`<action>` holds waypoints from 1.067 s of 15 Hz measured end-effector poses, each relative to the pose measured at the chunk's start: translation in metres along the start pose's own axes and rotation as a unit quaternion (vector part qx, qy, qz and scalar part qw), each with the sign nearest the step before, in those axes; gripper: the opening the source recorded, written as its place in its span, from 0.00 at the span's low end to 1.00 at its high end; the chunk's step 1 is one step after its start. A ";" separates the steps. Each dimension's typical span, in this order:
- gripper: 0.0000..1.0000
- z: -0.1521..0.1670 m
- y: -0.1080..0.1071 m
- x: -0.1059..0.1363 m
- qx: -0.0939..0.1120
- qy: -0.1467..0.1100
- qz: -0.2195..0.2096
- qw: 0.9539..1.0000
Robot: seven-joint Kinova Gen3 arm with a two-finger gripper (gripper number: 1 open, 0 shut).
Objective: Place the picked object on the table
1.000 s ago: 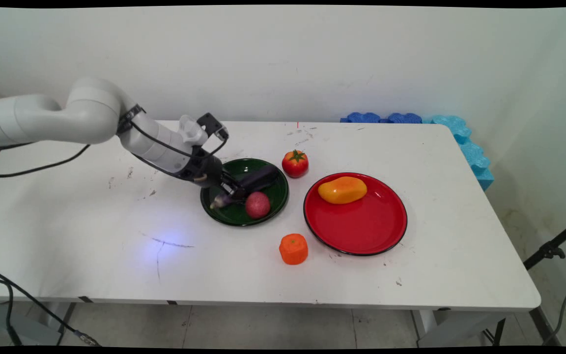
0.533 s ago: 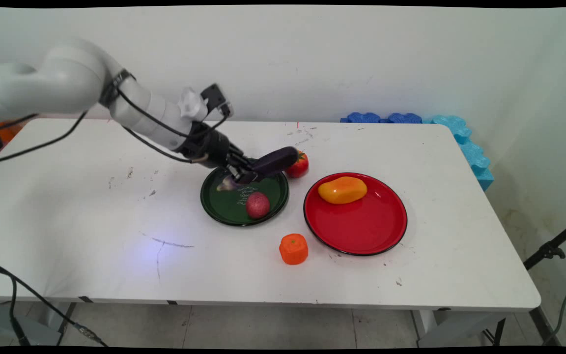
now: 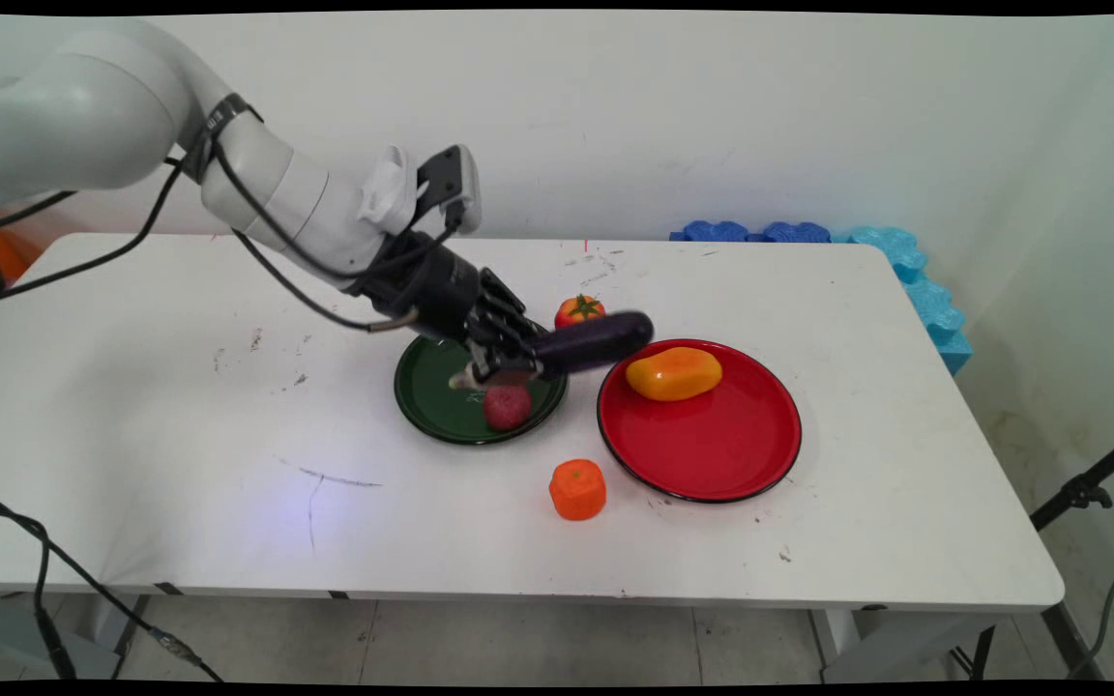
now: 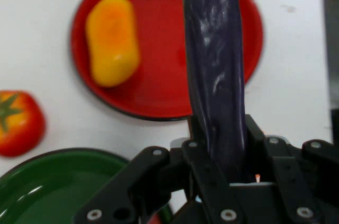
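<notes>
My gripper (image 3: 509, 356) (image 4: 225, 173) is shut on a dark purple eggplant (image 3: 591, 341) (image 4: 214, 70), held in the air over the right rim of the green plate (image 3: 431, 401) (image 4: 37, 187). The eggplant's free end points toward the red plate (image 3: 712, 440) (image 4: 159, 94), where a yellow-orange mango (image 3: 674, 373) (image 4: 111, 41) lies. A red apple (image 3: 507, 406) rests on the green plate just below the gripper. A tomato (image 3: 577, 310) (image 4: 18, 123) stands on the table behind the eggplant.
An orange toy fruit (image 3: 577, 488) stands on the table in front of the two plates. Blue foam pieces (image 3: 905, 266) line the table's far right corner. Black cables hang off the arm at left.
The gripper has lifted the eggplant off the green plate and carried it to the right, toward the red plate. The apple, tomato and mango have stayed put.
</notes>
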State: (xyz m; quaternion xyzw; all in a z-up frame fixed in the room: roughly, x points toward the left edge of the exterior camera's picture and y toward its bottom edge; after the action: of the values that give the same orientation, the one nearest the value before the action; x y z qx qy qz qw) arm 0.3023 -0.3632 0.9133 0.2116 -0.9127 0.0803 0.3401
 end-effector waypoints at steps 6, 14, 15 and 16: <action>0.00 0.014 0.031 -0.006 -0.050 -0.016 0.074 0.996; 0.00 0.062 0.055 -0.044 -0.097 -0.056 0.130 0.985; 0.00 0.068 0.056 -0.048 -0.099 -0.059 0.135 0.984; 0.00 0.074 0.056 -0.052 -0.100 -0.061 0.138 0.983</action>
State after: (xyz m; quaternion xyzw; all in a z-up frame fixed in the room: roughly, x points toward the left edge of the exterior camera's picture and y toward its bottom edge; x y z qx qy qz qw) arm 0.2693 -0.3172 0.8229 0.0529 -0.9556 0.0217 0.2890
